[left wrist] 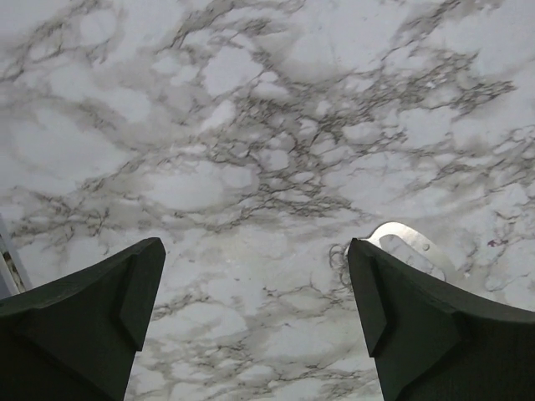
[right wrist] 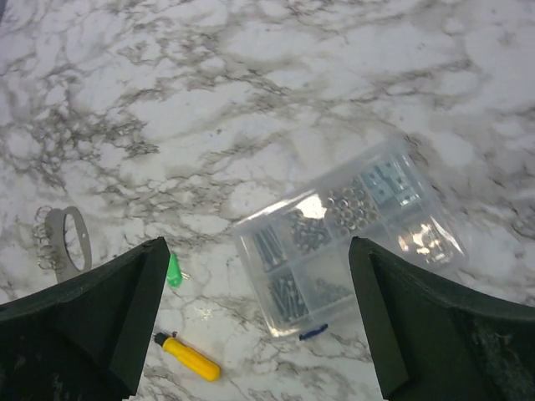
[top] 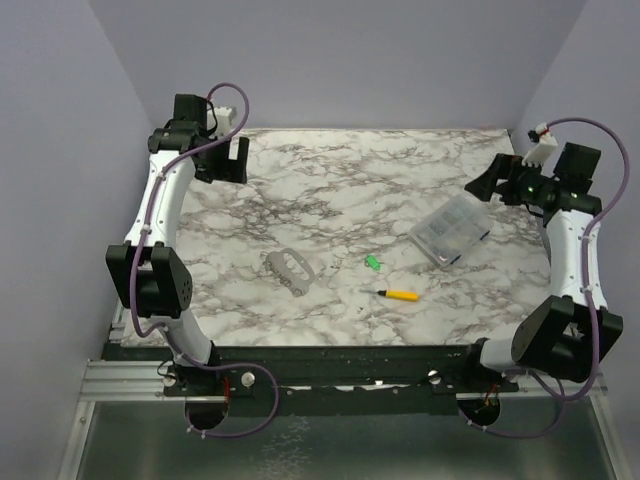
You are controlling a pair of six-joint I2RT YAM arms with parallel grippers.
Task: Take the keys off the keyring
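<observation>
The silvery-grey keyring (top: pixel 292 268) lies flat on the marble table, left of centre. A tiny key with a green head (top: pixel 372 263) lies apart from it, to its right. My left gripper (top: pixel 226 165) hovers at the far left of the table, open and empty. In the left wrist view the left gripper (left wrist: pixel 255 251) shows bare marble between its fingers, and one end of the keyring (left wrist: pixel 410 238) peeks out past the right finger. My right gripper (top: pixel 487 182) hangs open at the far right. The right wrist view has the green key (right wrist: pixel 174 271) and keyring (right wrist: pixel 67 238) at its lower left.
A yellow-handled screwdriver (top: pixel 400 295) lies in front of the green key. A clear plastic box (top: pixel 450 232) of screws and nuts sits at the right, below the right gripper; the right wrist view shows the box (right wrist: pixel 351 238) and screwdriver (right wrist: pixel 192 359). Purple walls enclose the table.
</observation>
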